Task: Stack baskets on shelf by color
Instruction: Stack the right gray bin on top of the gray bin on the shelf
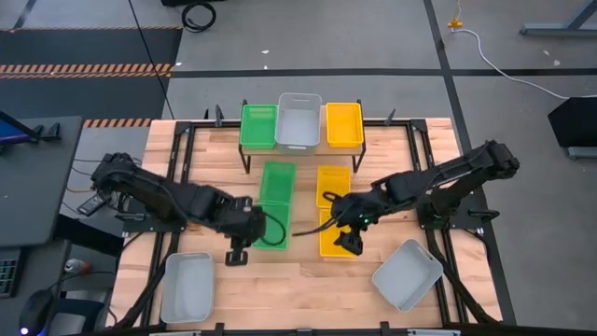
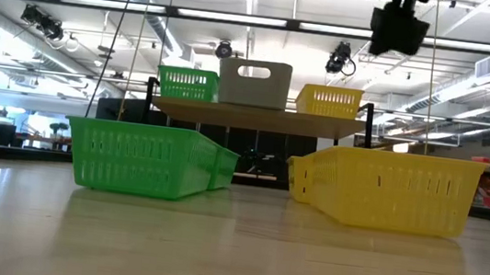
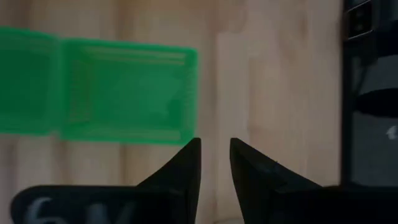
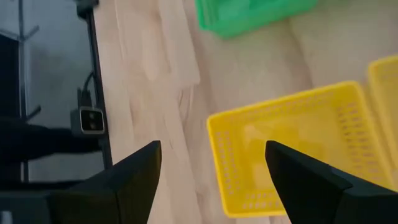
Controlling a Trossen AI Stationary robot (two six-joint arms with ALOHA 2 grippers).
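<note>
In the high view the shelf [image 1: 300, 147] stands at the table's far edge and carries one green basket [image 1: 258, 126], one grey basket [image 1: 298, 121] and one yellow basket [image 1: 343, 124]. Two green baskets [image 1: 275, 203] lie end to end in front of it, with two yellow baskets [image 1: 334, 210] to their right. Two grey baskets [image 1: 187, 285] [image 1: 407, 273] sit near the front corners. My left gripper [image 3: 214, 152] hovers over bare wood beside the near green basket [image 3: 127, 93], its fingers a narrow gap apart. My right gripper [image 4: 211, 162] hangs wide open above the near yellow basket [image 4: 292, 149].
Black frame rails [image 1: 177, 168] run along the table's left and right sides. Bare wood [image 1: 298, 289] lies between the two near grey baskets. In the low view the green baskets [image 2: 145, 159] and yellow baskets [image 2: 396, 190] stand in front of the shelf [image 2: 261, 118].
</note>
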